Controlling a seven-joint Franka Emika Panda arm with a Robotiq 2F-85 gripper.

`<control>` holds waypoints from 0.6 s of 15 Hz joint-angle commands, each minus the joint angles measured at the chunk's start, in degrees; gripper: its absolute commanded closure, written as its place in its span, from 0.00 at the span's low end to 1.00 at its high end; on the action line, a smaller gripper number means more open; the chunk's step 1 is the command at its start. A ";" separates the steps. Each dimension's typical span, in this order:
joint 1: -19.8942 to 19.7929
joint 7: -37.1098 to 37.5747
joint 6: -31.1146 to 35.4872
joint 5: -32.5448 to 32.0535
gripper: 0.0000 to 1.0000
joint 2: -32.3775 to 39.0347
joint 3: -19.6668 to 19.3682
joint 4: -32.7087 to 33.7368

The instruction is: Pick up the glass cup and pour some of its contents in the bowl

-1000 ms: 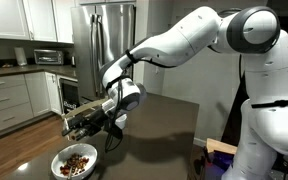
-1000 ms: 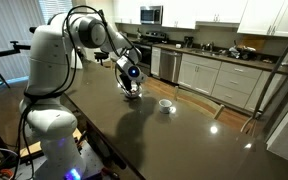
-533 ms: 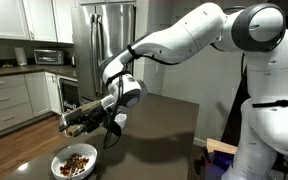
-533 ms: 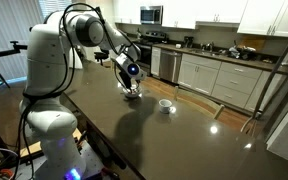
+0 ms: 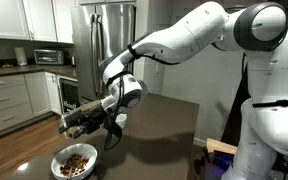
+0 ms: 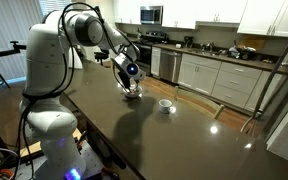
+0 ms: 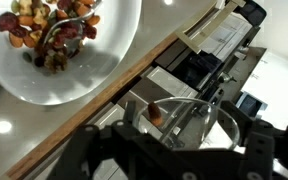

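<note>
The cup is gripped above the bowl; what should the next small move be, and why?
Probably tip the glass cup slightly further, mouth downward. The gripper holds it roughly on its side above the bowl, and the wrist view shows contents inside the glass, so there seems more to pour.

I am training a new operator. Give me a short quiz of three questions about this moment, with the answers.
1. True or false: the end effector is shut on the glass cup.
2. What lies in the bowl? A) water B) dark brown pieces C) nothing
3. Fill in: in an exterior view, the white cup stands on the ____.
Key: 1 true; 2 B; 3 table.
</note>
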 commanded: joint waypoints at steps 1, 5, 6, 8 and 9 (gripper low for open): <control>-0.72 9.64 -1.17 -6.48 0.41 -0.16 0.75 -1.59; -0.71 22.79 -2.92 -16.25 0.41 0.21 0.44 -2.42; 0.65 26.23 -4.17 -18.53 0.41 0.07 -1.27 -2.55; 0.54 30.88 -5.80 -21.91 0.41 0.07 -1.66 -2.38; 0.46 32.62 -6.51 -23.19 0.41 0.10 -1.84 -2.20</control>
